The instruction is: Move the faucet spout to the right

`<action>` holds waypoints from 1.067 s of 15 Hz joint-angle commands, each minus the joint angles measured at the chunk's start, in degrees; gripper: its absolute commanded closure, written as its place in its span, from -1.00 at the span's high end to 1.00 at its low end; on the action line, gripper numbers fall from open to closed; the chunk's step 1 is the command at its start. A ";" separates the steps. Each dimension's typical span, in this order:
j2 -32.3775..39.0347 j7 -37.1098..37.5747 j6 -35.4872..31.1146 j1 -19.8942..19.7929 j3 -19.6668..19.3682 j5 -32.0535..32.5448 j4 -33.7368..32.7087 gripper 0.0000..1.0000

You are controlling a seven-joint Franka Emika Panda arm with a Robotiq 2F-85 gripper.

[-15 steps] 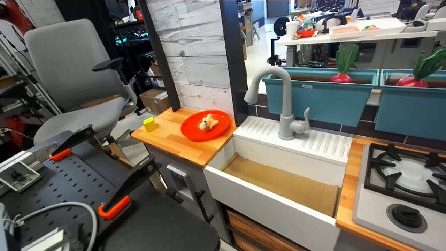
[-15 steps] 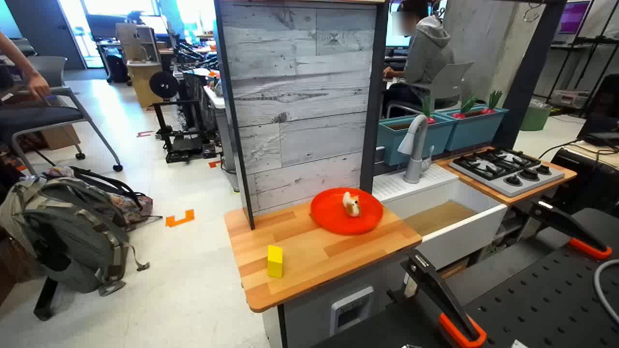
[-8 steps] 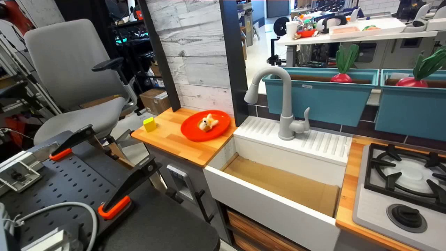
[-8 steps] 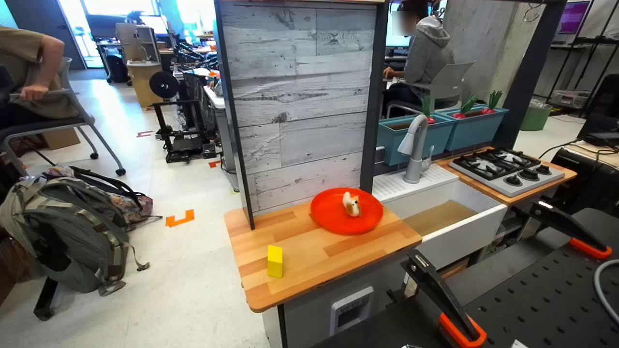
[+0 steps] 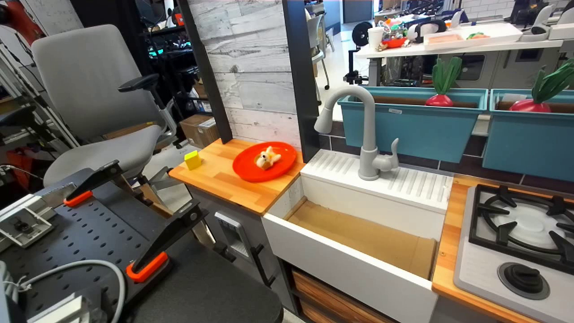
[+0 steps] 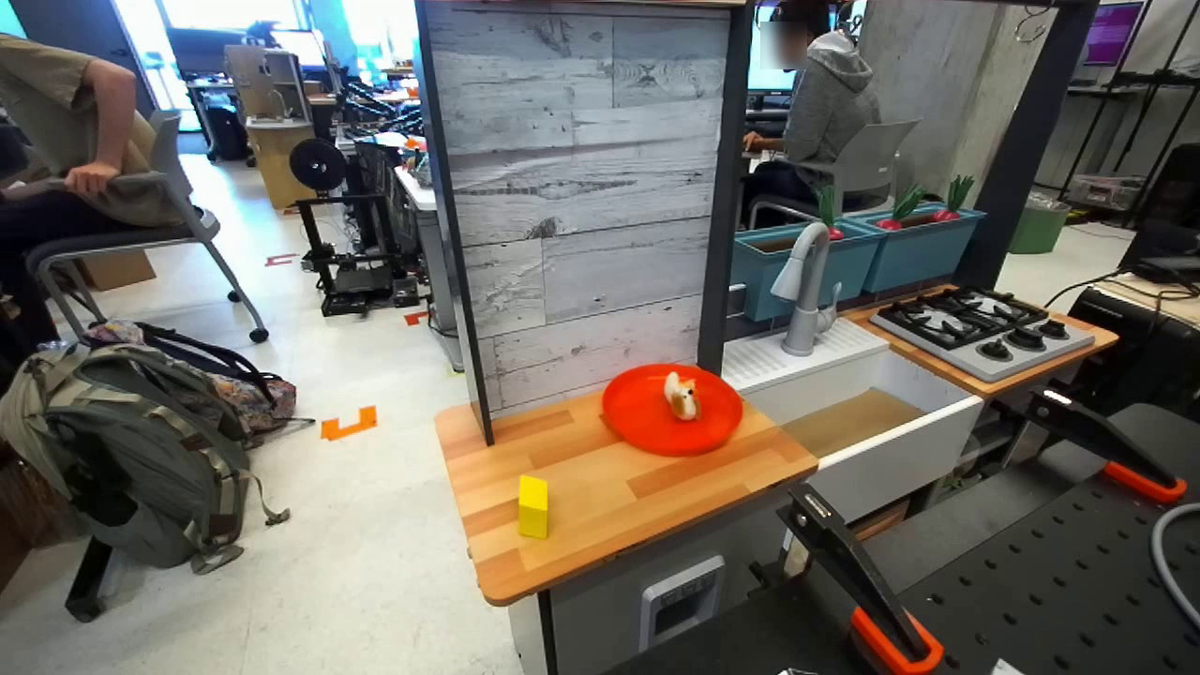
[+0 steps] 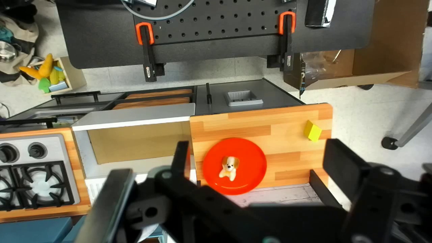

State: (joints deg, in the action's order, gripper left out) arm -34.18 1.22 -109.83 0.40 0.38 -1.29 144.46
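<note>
In the wrist view the end effector (image 7: 256,155) was released, its fingers standing wide apart. In an exterior view, a perforated black board (image 5: 107,237) with orange-ended clamps (image 5: 166,237) lay nearest. Beyond it, the wooden surface (image 5: 219,179) carried a yellow block (image 5: 193,160) near one end and a red plate (image 5: 245,165) bearing a toy dog (image 5: 267,159). Adjoining that was the white sink (image 5: 350,269), a brown sheet (image 5: 363,235) on its floor. On the sink's ribbed ledge (image 5: 421,184) the grey faucet spout (image 5: 369,121) rose upright, its downturned tip toward the plate's side. Farther back stood teal planters (image 5: 417,130) with red, green-leaved vegetables (image 5: 439,99).
</note>
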 commanded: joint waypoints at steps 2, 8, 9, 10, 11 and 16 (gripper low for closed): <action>0.02 -0.04 0.13 -0.06 0.04 -0.02 -0.11 1.00; 5.08 3.91 -3.74 -1.67 -0.44 -0.57 -2.72 1.00; 6.97 5.14 -5.23 -2.26 -0.71 -0.79 -3.57 1.00; 8.93 6.41 -6.91 -2.86 -0.98 -1.06 -4.47 1.00; 11.01 7.61 -8.41 -3.48 -1.19 -1.16 -5.45 1.00; 26.21 14.26 -19.77 -6.11 -3.21 -3.05 -11.79 1.00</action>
State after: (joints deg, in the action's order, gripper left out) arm -17.91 12.44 -124.21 -4.57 -1.73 -1.94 138.24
